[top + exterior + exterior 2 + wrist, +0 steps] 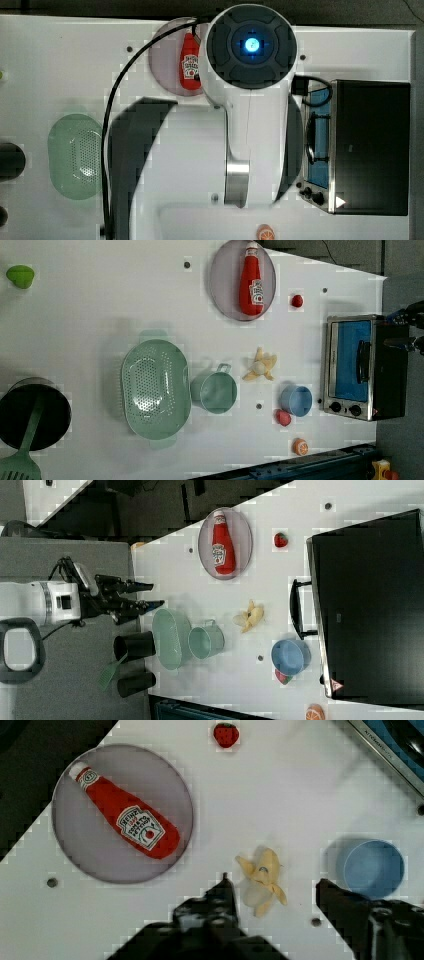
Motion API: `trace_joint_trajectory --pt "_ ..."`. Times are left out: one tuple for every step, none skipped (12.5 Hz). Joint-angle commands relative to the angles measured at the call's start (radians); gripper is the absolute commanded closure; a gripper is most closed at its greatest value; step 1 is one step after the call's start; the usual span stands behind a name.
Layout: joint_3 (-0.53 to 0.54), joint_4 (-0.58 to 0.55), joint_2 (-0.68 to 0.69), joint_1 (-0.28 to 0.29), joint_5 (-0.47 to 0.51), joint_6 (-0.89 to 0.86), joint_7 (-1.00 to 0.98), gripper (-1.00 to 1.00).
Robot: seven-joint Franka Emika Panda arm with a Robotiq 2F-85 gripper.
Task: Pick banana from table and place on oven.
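Note:
The banana [260, 366], pale yellow with splayed peel flaps, lies on the white table [75, 315] between the green cup [215, 390] and the oven [360, 367]. In the right view the banana [251, 616] sits just off the oven's handle, and the oven's black top [370, 605] is bare. My gripper [157, 594] hangs high above the table, open, nothing between its fingers. In the wrist view the banana [262, 872] lies far below, between the two dark fingers of the gripper [274, 880]. In the top view my arm covers the table's middle beside the oven [370, 145].
A red ketchup bottle [251, 282] lies on a grey plate [222, 285]. A strawberry [226, 734] sits near the plate. A blue bowl [296, 400] stands next to the oven's knobs. A green colander [155, 387], black pots [134, 645] and an orange [300, 446] stand farther off.

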Motion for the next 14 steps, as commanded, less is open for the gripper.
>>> trace_joint_trajectory --pt "0.067 -0.283 -0.433 -0.087 0.033 -0.158 -0.073 -0.59" --pt "0.067 -0.284 -0.433 -0.087 0.033 -0.158 -0.073 -0.81" --pt "0.067 -0.284 -0.433 -0.087 0.033 -0.158 -0.073 -0.99" --pt "0.067 -0.286 -0.431 -0.087 0.033 -0.157 -0.073 -1.00" --pt "0.068 -0.290 -0.424 -0.087 0.033 -0.151 -0.073 -1.00" --pt "0.069 -0.298 -0.412 -0.086 0.033 -0.141 -0.073 -1.00" --pt "0.071 -0.309 -0.393 -0.086 0.033 -0.123 -0.073 -1.00" --pt "0.072 -0.322 -0.366 -0.085 0.033 -0.089 -0.073 -1.00" --pt "0.073 -0.340 -0.334 -0.084 0.033 -0.045 -0.073 -1.00" --pt "0.075 -0.360 -0.300 -0.083 0.033 0.011 -0.073 -1.00" --pt "0.079 -0.383 -0.261 -0.083 0.033 0.074 -0.073 -1.00" --pt "0.083 -0.408 -0.220 -0.083 0.033 0.142 -0.073 -1.00" --pt "0.084 -0.434 -0.176 -0.083 0.033 0.214 -0.073 -1.00" --pt "0.084 -0.461 -0.132 -0.083 0.033 0.290 -0.073 -1.00"
